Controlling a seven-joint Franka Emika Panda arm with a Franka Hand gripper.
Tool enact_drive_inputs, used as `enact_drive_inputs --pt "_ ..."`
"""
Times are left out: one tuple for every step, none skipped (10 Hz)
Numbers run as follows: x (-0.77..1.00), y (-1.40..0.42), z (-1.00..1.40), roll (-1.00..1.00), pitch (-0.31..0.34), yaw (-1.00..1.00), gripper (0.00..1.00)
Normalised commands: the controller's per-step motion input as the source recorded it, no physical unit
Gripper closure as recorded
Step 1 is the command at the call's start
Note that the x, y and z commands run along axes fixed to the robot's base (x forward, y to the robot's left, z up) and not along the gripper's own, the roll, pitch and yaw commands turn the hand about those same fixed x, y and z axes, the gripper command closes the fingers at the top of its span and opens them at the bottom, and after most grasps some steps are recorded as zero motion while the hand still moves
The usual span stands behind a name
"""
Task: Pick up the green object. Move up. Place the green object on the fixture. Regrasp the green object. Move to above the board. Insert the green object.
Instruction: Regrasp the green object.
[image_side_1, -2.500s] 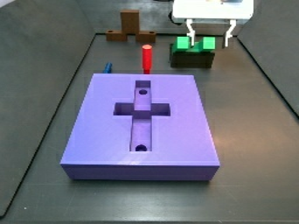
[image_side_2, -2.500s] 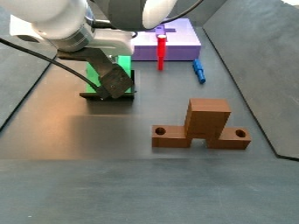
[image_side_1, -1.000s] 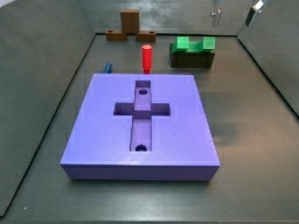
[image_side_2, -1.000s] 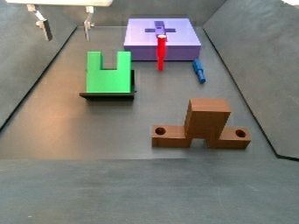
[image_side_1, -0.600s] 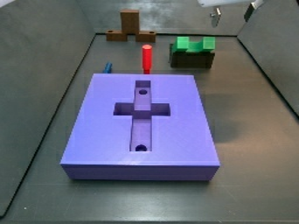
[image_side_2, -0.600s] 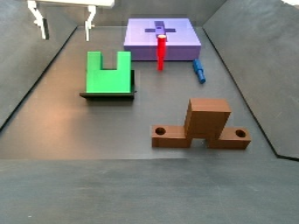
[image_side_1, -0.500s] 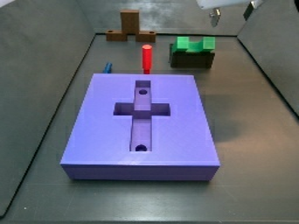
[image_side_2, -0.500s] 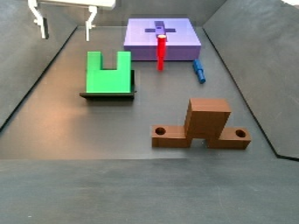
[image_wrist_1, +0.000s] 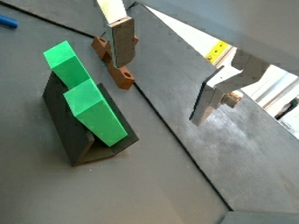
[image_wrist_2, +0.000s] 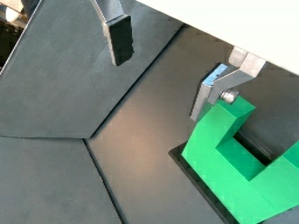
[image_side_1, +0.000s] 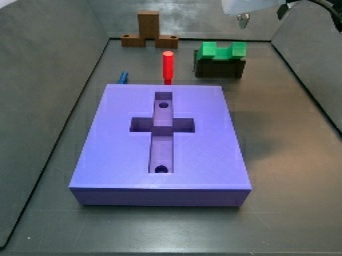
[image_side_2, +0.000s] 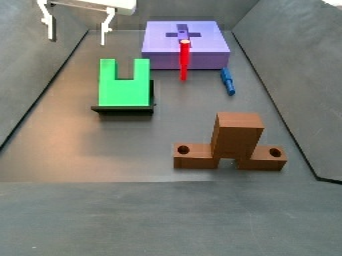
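The green object (image_side_2: 124, 82) is a bright green U-shaped piece lying on the fixture (image_side_2: 123, 108), a low dark holder; both side views show it (image_side_1: 221, 52). My gripper (image_side_2: 78, 27) hangs high above the floor, up and to the side of the green object, open and empty. In both wrist views the fingers (image_wrist_1: 122, 44) (image_wrist_2: 117, 39) stand wide apart with only floor and dark wall between them, and the green object (image_wrist_1: 82, 92) (image_wrist_2: 239, 153) lies off to one side. The purple board (image_side_1: 167, 135) with its cross recess lies flat on the floor.
A red peg (image_side_1: 168, 66) stands upright at the board's edge, a small blue piece (image_side_2: 229, 80) beside it. A brown upright block on a base (image_side_2: 238, 140) stands apart from the fixture. Sloped dark walls bound the floor.
The gripper, which stood around the green object on the fixture 2.5 s ago, has let go and risen well above it. The green object stays on the fixture.
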Motion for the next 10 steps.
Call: enact_drive_inputs --pt "0.0 -0.28 -0.32 0.39 0.0 0.02 0.0" --pt "-0.07 -0.2 -0.24 0.78 0.0 -0.04 0.0" --pt "-0.21 -0.05 -0.15 0.8 0.046 -0.25 0.0" --pt "-0.12 -0.05 -0.13 0.83 0.114 -0.31 0.0" --pt "-0.15 -0.01 -0.12 0.87 0.149 -0.32 0.0" --pt "-0.18 0.0 -0.15 0.72 0.143 -0.25 0.0" --pt "-0.16 -0.05 -0.24 0.63 0.189 -0.17 0.0" --pt "0.0 -0.17 -0.37 0.47 0.394 0.0 0.0" --pt "0.0 -0.11 -0.51 0.01 0.309 0.07 0.0" --pt "0.13 0.0 -0.47 -0.19 0.254 0.34 0.0"
